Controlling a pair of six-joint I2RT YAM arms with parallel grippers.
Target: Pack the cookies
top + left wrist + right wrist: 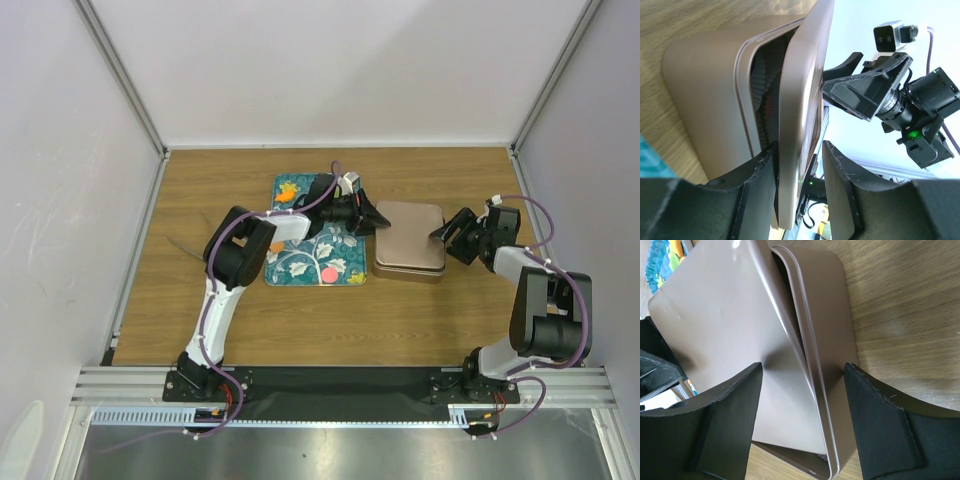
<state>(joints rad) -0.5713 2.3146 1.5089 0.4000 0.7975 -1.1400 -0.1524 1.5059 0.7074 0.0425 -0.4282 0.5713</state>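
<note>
I can read no text, label, brand or number in any of my views. The tray carries only a printed pattern of flowers and leaves. The tin lid is plain metal. The cookies are too small in the top view to show any marking.

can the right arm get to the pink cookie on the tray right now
Probably not directly: the tin, its lid tilted ajar, sits between the right gripper and the tray, and the left arm stretches across the tray. The pink cookie itself lies uncovered by the tray's near edge.
</note>
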